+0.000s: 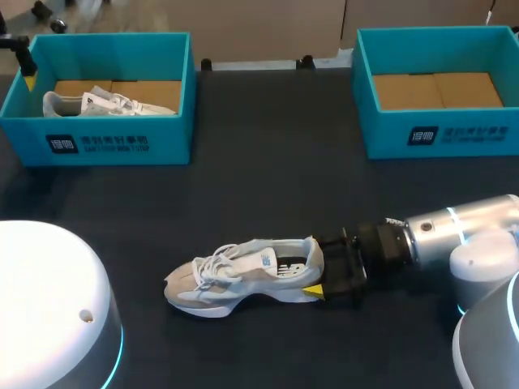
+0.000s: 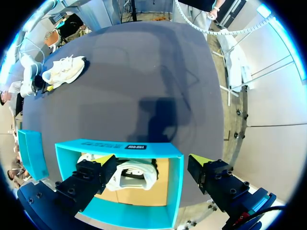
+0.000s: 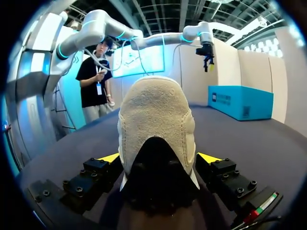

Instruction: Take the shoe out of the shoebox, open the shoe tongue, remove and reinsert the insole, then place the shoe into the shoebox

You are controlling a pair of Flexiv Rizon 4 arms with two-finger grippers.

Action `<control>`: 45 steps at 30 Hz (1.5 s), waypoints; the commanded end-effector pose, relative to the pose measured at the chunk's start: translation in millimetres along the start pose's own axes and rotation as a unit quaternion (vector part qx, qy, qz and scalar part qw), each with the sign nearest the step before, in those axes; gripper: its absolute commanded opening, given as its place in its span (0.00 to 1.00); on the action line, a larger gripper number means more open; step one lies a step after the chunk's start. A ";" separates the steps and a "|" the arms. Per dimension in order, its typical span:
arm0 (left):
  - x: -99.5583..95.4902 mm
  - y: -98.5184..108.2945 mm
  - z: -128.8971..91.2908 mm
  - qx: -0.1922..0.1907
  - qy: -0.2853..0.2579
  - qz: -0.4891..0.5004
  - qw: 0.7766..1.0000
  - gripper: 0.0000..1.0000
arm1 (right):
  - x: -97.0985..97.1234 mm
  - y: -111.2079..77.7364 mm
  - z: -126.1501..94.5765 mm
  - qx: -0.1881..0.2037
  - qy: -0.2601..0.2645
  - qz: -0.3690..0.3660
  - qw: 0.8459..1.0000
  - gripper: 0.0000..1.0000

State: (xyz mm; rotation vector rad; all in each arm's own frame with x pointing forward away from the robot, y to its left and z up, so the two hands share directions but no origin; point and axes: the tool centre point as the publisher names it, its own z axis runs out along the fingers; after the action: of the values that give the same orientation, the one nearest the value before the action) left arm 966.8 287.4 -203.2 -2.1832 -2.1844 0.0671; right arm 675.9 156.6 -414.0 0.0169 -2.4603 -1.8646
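Observation:
A white and beige shoe (image 1: 243, 279) stands upright on the dark table, toe to the left. My right gripper (image 1: 326, 279) is at its heel. In the right wrist view the heel of the shoe (image 3: 156, 124) sits between the open fingers of my right gripper (image 3: 159, 158), and I cannot tell if they touch it. My left gripper (image 2: 151, 163) hangs open above the left teal shoebox (image 2: 165, 189), which holds a second white shoe (image 2: 132, 175). In the head view the left gripper (image 1: 29, 77) shows at that shoebox's (image 1: 122, 142) far left edge.
A second teal shoebox (image 1: 438, 134) stands at the back right, with only brown cardboard inside. Bare dark table lies between the boxes and the shoe. My left arm's white base (image 1: 49, 308) fills the front left corner.

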 end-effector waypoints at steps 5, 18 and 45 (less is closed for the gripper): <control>0.2 -0.3 -0.1 0.000 0.001 0.000 1.000 1.00 | -2.1 0.1 9.1 -0.001 0.004 -0.002 1.000 1.00; 0.2 -0.3 -0.1 0.000 0.001 0.000 1.000 1.00 | -0.1 0.5 22.0 0.004 0.016 -0.002 1.000 1.00; 0.2 -0.3 -0.1 0.000 0.001 0.000 1.000 1.00 | -7.3 -0.9 4.4 0.011 -0.045 -0.018 0.999 0.00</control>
State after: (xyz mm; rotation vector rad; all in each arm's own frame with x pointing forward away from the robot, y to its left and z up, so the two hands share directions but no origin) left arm 966.8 287.4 -203.2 -2.1832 -2.1844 0.0671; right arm 682.3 162.8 -418.0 -0.0211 -2.5552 -1.8915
